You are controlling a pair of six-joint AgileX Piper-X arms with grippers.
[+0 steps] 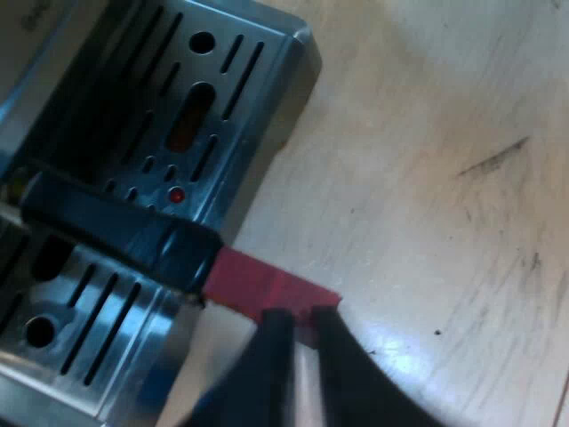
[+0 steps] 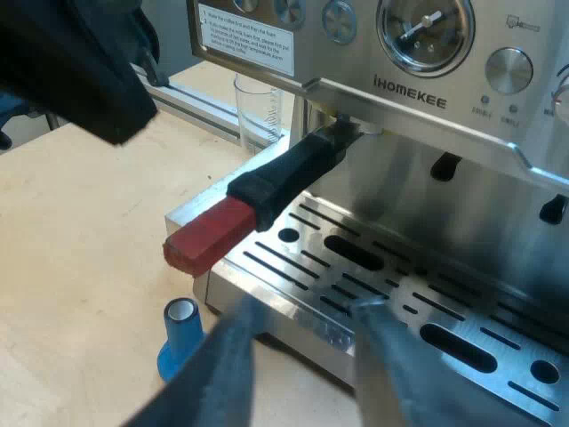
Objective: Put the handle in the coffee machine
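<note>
Up in steel espresso machine (image 2: pixel 427 102), black red-ended handle (image 2: pixel 284 178) looks seated; left gripper (image 1: pixel 302 313), right gripper (image 2: pixel 311 302) jaws released; locking twist next?

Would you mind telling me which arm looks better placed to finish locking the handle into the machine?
Probably the left. The left pincer lines up with the red end of the handle. The right pincer is open at the front of the drip tray, apart from the handle.
</note>
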